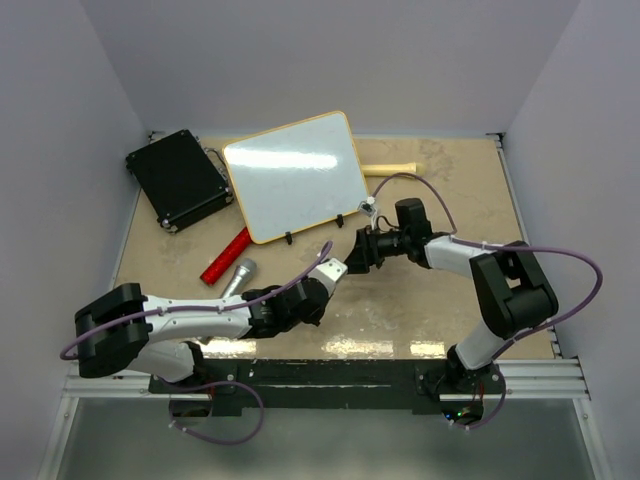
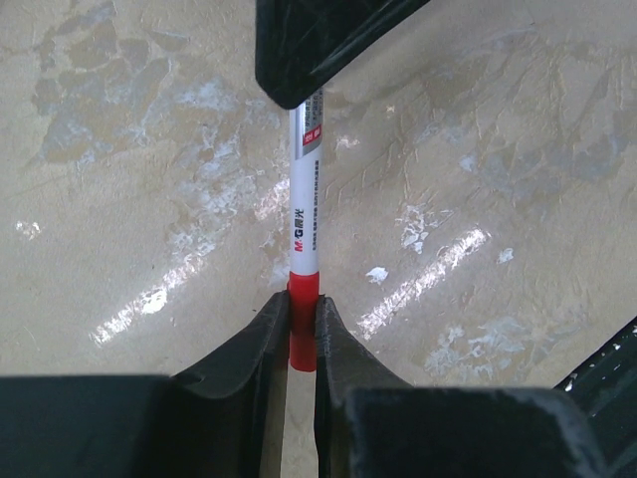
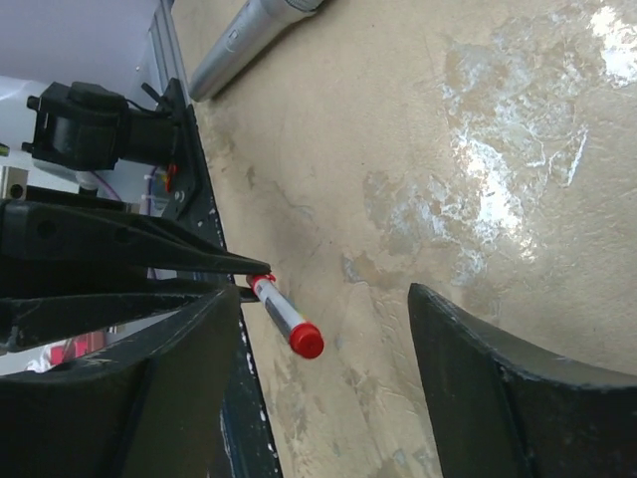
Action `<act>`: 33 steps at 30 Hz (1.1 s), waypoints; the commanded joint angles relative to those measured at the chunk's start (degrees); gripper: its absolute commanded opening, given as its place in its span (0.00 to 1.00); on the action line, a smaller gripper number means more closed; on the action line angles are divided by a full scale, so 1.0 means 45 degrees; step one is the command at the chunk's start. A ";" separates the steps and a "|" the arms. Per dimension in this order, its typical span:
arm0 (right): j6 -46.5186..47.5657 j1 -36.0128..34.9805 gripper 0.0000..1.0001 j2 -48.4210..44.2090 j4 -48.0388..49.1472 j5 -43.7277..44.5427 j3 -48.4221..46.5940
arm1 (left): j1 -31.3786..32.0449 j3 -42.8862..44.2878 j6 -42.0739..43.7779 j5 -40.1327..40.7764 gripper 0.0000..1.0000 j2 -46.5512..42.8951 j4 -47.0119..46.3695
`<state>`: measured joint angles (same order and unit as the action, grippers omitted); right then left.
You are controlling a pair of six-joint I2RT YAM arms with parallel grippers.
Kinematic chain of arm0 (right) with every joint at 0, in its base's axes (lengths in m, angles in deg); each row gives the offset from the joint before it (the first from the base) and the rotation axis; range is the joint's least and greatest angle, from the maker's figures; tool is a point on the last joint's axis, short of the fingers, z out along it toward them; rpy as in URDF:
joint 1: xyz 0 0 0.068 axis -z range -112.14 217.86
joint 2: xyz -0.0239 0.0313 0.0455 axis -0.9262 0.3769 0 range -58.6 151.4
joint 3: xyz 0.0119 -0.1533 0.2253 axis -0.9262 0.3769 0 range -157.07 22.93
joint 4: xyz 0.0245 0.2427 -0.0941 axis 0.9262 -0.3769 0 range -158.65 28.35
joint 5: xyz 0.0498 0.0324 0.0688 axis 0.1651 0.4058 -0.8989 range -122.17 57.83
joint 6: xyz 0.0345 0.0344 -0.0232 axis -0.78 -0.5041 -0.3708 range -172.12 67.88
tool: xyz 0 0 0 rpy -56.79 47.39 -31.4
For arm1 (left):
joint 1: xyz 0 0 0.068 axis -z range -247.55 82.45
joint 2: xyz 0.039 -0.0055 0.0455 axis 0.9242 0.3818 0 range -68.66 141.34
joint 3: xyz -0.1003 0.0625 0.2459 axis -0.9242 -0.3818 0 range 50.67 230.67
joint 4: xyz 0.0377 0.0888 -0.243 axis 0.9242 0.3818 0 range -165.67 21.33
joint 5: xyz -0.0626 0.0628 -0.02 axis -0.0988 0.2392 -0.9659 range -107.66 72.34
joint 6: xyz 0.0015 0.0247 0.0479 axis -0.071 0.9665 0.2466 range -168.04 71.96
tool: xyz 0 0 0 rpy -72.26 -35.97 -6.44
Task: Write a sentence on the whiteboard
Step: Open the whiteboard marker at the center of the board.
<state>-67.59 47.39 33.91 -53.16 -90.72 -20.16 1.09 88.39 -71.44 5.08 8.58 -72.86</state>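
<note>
At the middle of the worktop (image 1: 450,300), the left jaws are clamped tight on a marker (image 2: 304,224), pinching it at a red band, with the white printed barrel running out ahead of them. The right jaws stand wide apart facing it. In the right wrist view the marker's red end (image 3: 307,341) sits in the gap between them and touches neither side. From there the left arm (image 1: 190,318) stretches low across the near edge, and the right arm (image 1: 470,262) reaches in from the opposite side. Just left of the meeting point a silver cylinder (image 1: 238,275) lies on the worktop beside a flat red strip (image 1: 224,257). Farther back, at the far centre and a short way behind the right jaws, the whiteboard (image 1: 293,175) lies skewed, its near right corner turned towards the right arm. It is a glossy white rectangle with rounded corners and a thin yellow-tan frame, its face plain white apart from streaks of glare, and small dark clips sit on its near edge. A black case (image 1: 178,178) lies just beside its left edge, and a wooden stick (image 1: 392,168) pokes out past its right edge.
</note>
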 commanded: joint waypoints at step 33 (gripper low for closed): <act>0.0602 -0.0901 0.00 -0.0458 -0.0596 -0.2128 -0.1321 | -0.0097 0.0469 0.0201 0.1313 0.55 -0.0012 -0.1112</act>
<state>-67.89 43.41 36.36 -54.74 -96.68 -22.72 1.09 90.86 -68.51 8.05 11.61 -74.79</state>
